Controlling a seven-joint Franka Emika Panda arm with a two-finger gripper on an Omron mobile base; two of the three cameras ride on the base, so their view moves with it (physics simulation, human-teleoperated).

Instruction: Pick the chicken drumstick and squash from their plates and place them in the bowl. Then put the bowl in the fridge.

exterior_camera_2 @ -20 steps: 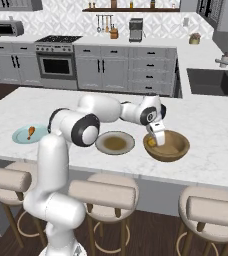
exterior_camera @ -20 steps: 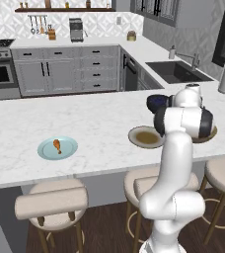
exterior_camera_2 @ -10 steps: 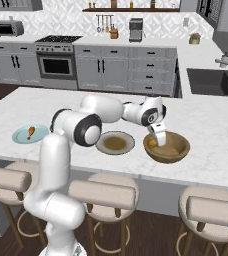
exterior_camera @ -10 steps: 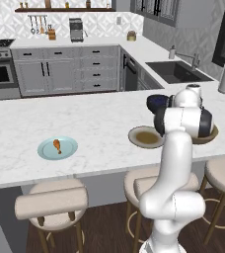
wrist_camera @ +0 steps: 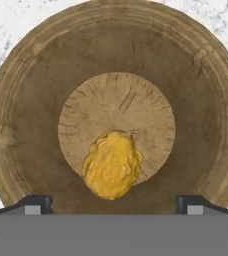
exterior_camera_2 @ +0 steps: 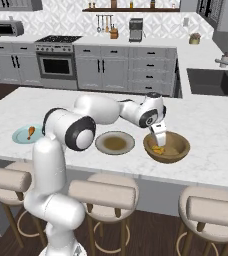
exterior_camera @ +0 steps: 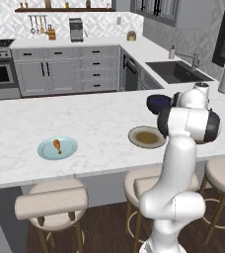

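Left to right along the marble worktop (exterior_camera_2: 206, 125), as seen in the right base view. At far left, the light blue plate (exterior_camera_2: 22, 137) carries the chicken drumstick (exterior_camera_2: 30, 132), which lies flat with its long axis running roughly front to back; in the left base view the thicker orange-brown end points away from the camera and the thin end toward the stools. Near the middle sits the olive-brown plate (exterior_camera_2: 115, 143), pale-rimmed, just beside the bowl (exterior_camera_2: 178, 150) and apart from it. The bowl stands at right, upright on the worktop. Inside it rests the squash (wrist_camera: 112, 164), a yellow lumpy chunk lying on the flat floor of the bowl, toward the floor's edge; in the hand view its long axis runs nearly up and down the picture, with the broader end lowest. The gripper (exterior_camera_2: 159, 141) hangs over the bowl's left part, pointing down. Its fingers (wrist_camera: 36, 204) stand spread wide, one at each side of the squash and clear of it, released.
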